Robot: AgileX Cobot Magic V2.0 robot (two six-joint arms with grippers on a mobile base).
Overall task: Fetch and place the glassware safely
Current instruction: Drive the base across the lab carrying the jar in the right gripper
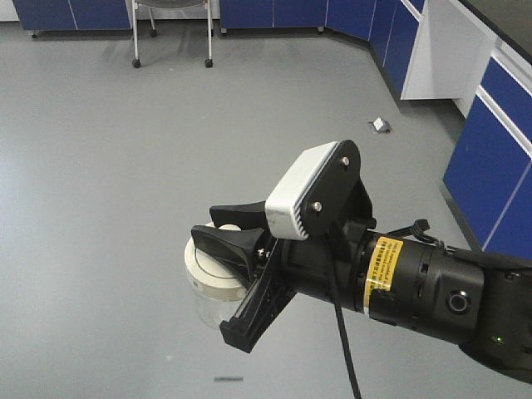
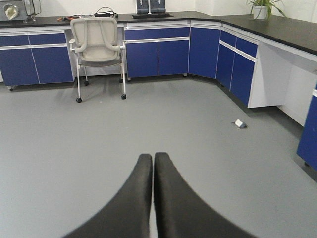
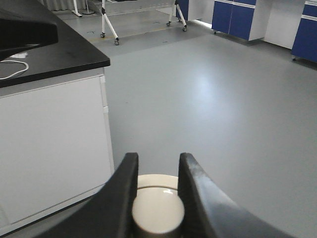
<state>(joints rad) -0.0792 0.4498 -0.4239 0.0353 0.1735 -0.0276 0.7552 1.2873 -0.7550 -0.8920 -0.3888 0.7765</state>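
The glassware (image 1: 209, 284) is a squat clear jar with a cream-white lid, hanging in the air above the grey floor. My right gripper (image 1: 223, 229) is shut on the lid's central knob (image 3: 157, 212), one black finger on each side; the lid rim (image 3: 154, 179) shows between the fingers. The jar's glass body shows only below the lid in the front view. My left gripper (image 2: 152, 157) points out over the floor, its two black fingers pressed together with nothing between them.
Blue cabinets (image 2: 158, 52) under a black worktop line the back and right walls. A wheeled chair (image 2: 98, 47) stands at the back. A small socket box (image 1: 381, 125) sits on the floor. A white cabinet with black top (image 3: 54, 134) is close on the right wrist's left.
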